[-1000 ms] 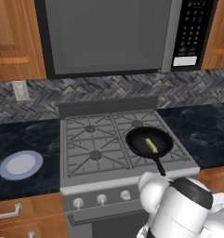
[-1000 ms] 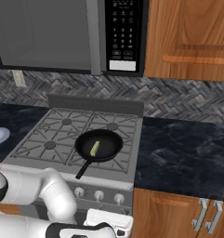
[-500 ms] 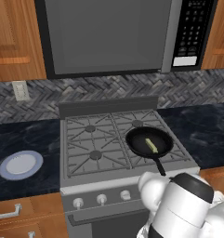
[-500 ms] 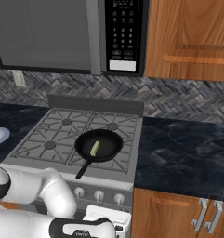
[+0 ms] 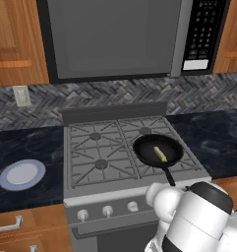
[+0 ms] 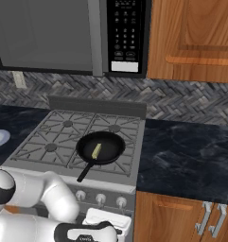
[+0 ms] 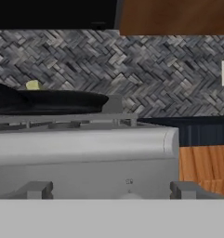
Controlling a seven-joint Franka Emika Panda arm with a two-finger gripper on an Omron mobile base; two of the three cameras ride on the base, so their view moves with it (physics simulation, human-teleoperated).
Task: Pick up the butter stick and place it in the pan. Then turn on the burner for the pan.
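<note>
1. One butter stick (image 5: 160,154) is lying inside the pan (image 5: 150,149), near its middle, pointing roughly along the handle line.
2. One pan is sitting on the stove's (image 5: 85,192) front right grate, its handle (image 6: 85,171) sticking out toward the stove's front edge.
3. Four burners are showing under the grates; three caps are lying bare, the fourth burner is sitting hidden under the pan.
4. Knobs on the stove front: three (image 5: 107,211) showing in the left base view, three (image 6: 100,198) in the right base view; the total is not clear.
5. One white plate with blue rim (image 5: 21,174) is resting on the dark counter (image 5: 21,147), left of the stove, well apart from the pan.
6. One microwave (image 6: 63,33) is hanging above the stove; its keypad writing is too small to read.
7. The claw (image 7: 112,190) is hanging low in front of the stove, two fingertips (image 7: 35,189) standing spread apart, pinching nothing.
8. In the hand view the pan is sitting above the stove's front edge, the yellow stick tip peeking over its rim.
</note>
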